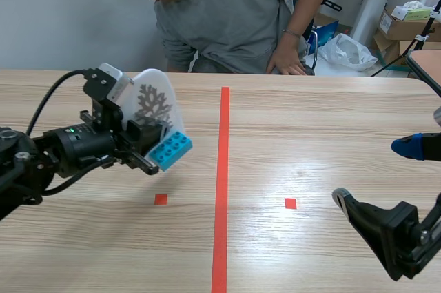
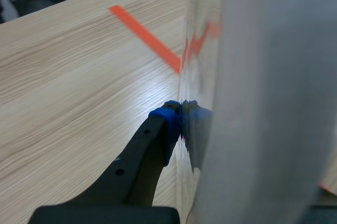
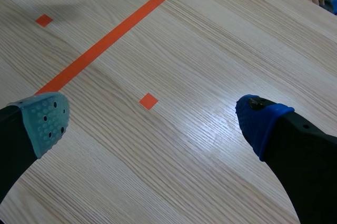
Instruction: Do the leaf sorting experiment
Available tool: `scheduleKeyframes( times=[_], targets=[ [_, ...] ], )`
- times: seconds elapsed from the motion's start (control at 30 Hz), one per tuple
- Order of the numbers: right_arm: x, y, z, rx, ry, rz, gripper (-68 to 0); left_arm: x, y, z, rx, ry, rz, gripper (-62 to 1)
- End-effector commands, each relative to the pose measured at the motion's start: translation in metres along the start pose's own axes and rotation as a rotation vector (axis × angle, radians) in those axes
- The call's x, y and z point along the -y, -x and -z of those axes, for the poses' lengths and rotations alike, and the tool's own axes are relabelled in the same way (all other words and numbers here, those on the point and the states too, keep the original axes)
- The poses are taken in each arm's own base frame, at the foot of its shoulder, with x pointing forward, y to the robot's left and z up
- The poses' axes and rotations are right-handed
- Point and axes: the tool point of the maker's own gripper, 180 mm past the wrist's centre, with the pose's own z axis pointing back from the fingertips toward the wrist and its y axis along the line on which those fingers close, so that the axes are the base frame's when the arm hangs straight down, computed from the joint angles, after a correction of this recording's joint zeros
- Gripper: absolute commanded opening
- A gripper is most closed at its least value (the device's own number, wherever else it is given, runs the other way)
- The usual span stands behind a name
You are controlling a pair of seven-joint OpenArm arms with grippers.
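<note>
I judged the leaf card (image 1: pixel 153 105), clenched edge-on between the fingers of the left gripper (image 1: pixel 148 144), stiff, light, slick; right gripper (image 3: pixel 155 124) stood released.

A translucent arched plastic card (image 1: pixel 153 103), grey leaf print, on light blue studded brick (image 1: pixel 170 149), tilted, aloft in left gripper (image 1: pixel 146 147)

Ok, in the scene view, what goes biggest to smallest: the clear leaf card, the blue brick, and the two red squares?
1. clear leaf card
2. blue brick at its base
3. left red square and right red square: they look alike, a tie.
Card and brick are held up off the table, so they may look bigger.
</note>
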Motion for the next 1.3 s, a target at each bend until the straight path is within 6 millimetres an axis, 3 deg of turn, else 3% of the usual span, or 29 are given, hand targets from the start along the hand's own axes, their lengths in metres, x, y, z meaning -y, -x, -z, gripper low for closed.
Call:
scheduleKeyframes(
  times=[0.0,0.33,0.93,1.27],
  targets=[
    [0.006,-0.009,0.001,0.031,0.014,-0.005,0.4,-0.015,-0.007,-0.006,0.02,-0.031,0.01,-57.3],
    [0.007,-0.012,0.002,0.042,0.017,-0.007,0.4,-0.1,0.006,-0.047,-0.046,-0.305,0.049,-57.3],
    [0.01,-0.017,0.004,0.059,0.025,-0.014,0.4,-0.165,0.025,-0.065,-0.053,-0.466,-0.062,-56.7],
    [0.01,-0.017,0.004,0.059,0.025,-0.014,0.4,-0.209,0.038,-0.088,-0.066,-0.616,-0.156,-56.7]
  ],
)
